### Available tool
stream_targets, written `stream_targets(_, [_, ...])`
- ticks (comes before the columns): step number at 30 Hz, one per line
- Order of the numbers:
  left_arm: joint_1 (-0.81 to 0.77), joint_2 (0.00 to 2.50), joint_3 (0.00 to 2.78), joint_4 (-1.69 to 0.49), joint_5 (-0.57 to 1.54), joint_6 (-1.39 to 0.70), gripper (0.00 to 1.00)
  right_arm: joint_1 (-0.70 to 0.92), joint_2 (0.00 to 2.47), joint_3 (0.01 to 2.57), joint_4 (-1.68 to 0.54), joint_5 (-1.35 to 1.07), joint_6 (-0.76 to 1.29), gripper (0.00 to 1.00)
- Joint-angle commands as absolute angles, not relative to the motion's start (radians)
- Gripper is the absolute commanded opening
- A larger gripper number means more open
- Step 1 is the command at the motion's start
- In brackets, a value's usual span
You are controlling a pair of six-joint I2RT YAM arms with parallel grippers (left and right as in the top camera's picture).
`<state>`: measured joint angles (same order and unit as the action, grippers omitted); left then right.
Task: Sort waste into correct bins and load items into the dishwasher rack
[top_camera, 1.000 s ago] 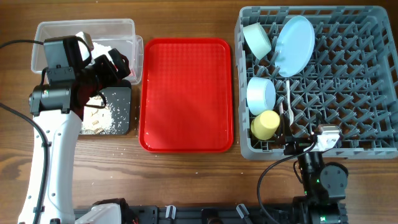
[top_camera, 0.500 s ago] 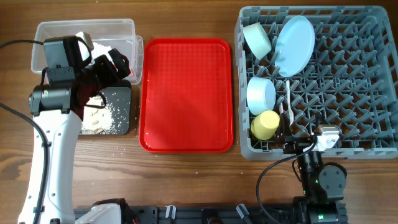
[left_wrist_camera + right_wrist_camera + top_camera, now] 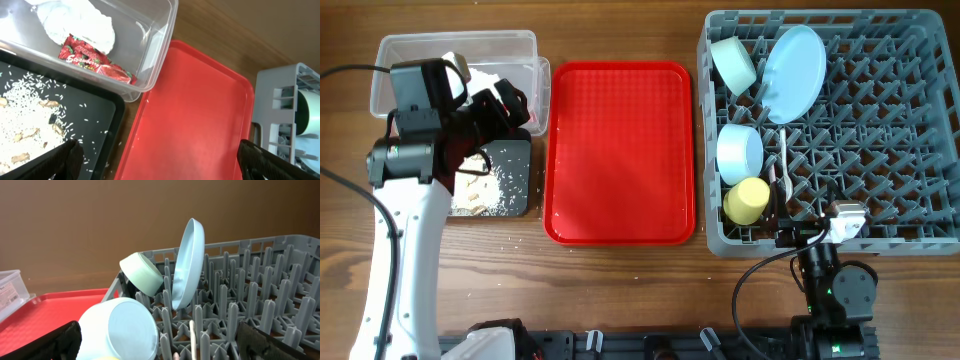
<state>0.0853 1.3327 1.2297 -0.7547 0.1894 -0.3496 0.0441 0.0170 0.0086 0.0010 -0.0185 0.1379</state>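
Observation:
The red snack wrapper [image 3: 95, 60] and the white napkin [image 3: 80, 20] lie in the clear tub [image 3: 160, 40]. Beige food scraps [image 3: 20, 120] lie on the black tray [image 3: 95, 115]. My left gripper [image 3: 160, 160] is open and empty, held over the tub's near corner and the black tray's right edge, and it also shows in the overhead view [image 3: 513, 108]. The grey rack [image 3: 890, 130] holds the pale green bowl [image 3: 732, 62], the blue plate [image 3: 793, 72] on edge, the blue bowl [image 3: 740, 152], the yellow cup [image 3: 747, 200] and white cutlery [image 3: 784, 160]. My right gripper [image 3: 165, 347] is open and empty at the rack's front wall.
The flat red serving tray [image 3: 620, 150] lies bare between the bins and the rack. A few crumbs lie on the wood by the black tray's front. The left arm [image 3: 405, 230] runs along the table's left side.

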Motion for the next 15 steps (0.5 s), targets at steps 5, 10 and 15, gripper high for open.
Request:
stream_targets(5, [0.082, 0.867, 0.772, -0.398, 0.209, -0.343, 1.0, 0.04, 0.004, 0.005, 0.006, -0.03, 0.16, 1.0])
stream_targets(10, [0.083, 0.56, 0.525, -0.184, 0.254, -0.227, 1.0, 0.04, 0.004, 0.005, 0.006, -0.03, 0.16, 1.0])
stream_targets(15, [0.082, 0.288, 0.306, 0.0, 0.326, -0.112, 1.0, 0.04, 0.004, 0.005, 0.006, -0.03, 0.16, 1.0])
